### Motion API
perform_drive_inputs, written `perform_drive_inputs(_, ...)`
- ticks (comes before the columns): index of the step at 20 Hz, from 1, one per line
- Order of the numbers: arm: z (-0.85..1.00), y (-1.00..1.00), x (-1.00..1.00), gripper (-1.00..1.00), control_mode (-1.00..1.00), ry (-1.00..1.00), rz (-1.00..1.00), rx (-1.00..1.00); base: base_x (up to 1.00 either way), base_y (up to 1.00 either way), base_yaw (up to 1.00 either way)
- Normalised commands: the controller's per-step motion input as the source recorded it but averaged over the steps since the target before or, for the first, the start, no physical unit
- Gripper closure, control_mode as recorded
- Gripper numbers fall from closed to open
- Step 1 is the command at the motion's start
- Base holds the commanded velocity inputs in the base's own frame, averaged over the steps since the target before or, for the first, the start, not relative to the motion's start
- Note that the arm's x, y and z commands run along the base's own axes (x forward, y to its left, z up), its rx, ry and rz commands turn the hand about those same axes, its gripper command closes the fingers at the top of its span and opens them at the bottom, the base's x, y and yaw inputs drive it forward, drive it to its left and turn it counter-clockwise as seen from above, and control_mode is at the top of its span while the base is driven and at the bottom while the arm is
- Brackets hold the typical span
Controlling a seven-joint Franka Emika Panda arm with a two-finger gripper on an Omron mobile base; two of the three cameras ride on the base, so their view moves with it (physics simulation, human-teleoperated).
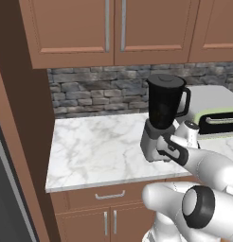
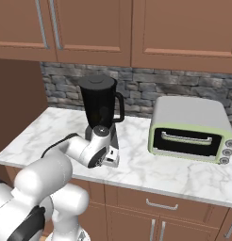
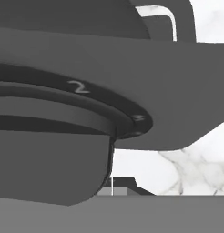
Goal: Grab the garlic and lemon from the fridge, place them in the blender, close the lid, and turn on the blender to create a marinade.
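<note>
- Blender (image 1: 164,101) stands on the counter (image 1: 97,151), just left of the toaster oven (image 2: 191,128), with the lid (image 2: 96,81) sitting on top of the jar.
- The gripper (image 2: 108,157) is right up against the blender's grey base, its jaws pressed together and nothing between them.
- The dial (image 3: 45,136) looks like a stiff, smooth knob, likely slippery. My call: take it by the rim and twist rather than push its face.
- The base seems heavy enough not to slide, though the tall jar could wobble.
- The hand view brings the dial's numbers 2 and 3 up close; the base views miss those but give jar, handle and lid.
</note>
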Motion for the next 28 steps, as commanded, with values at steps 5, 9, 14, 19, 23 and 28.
perform_drive_inputs(5,-0.18,0.00,0.00,1.00,-1.00,-0.11,0.00,-0.03,0.00,0.00,0.00)
perform_drive_inputs(9,-0.02,0.00,0.00,1.00,-1.00,-0.14,0.00,-0.04,0.00,0.00,0.00)
perform_drive_inputs(14,-0.08,0.01,0.00,1.00,-1.00,-0.12,0.00,-0.06,0.00,0.00,0.00)
perform_drive_inputs(19,-0.12,0.00,0.04,1.00,-1.00,0.00,0.00,-0.01,0.00,0.00,0.00)
perform_drive_inputs(23,0.00,0.00,0.01,1.00,-1.00,0.01,0.00,0.00,0.00,0.00,0.00)
perform_drive_inputs(28,0.00,0.00,0.00,1.00,-1.00,0.00,0.00,0.00,0.00,0.00,0.00)
